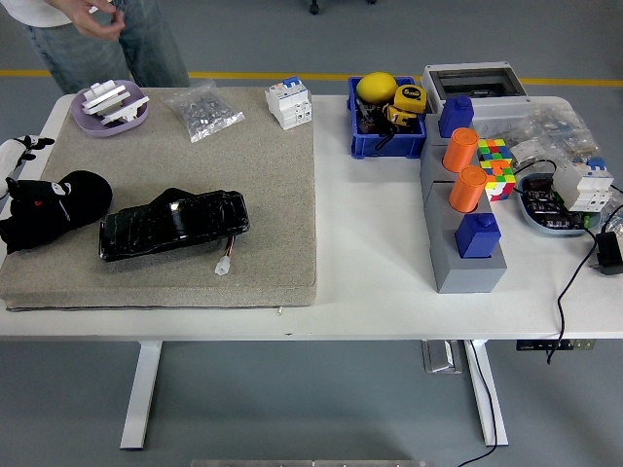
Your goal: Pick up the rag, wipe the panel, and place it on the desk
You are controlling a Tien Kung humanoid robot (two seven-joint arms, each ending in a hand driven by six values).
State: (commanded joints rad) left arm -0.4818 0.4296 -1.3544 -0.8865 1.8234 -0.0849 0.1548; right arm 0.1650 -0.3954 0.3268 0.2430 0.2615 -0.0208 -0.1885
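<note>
Panel (173,225) on grey mat, long axis 8–2 o'clock | rag not identifiable | left hand (44,206) off at 10 o'clock, farther back, grip state unclear | right hand absent

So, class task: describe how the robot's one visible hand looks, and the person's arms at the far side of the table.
The robot's left hand is white with black fingers; a bulky, matt black thing with rounded segments and a small red mark lies in front of it. The person's hands and forearms are bare, below a white top, with blue jeans.
</note>
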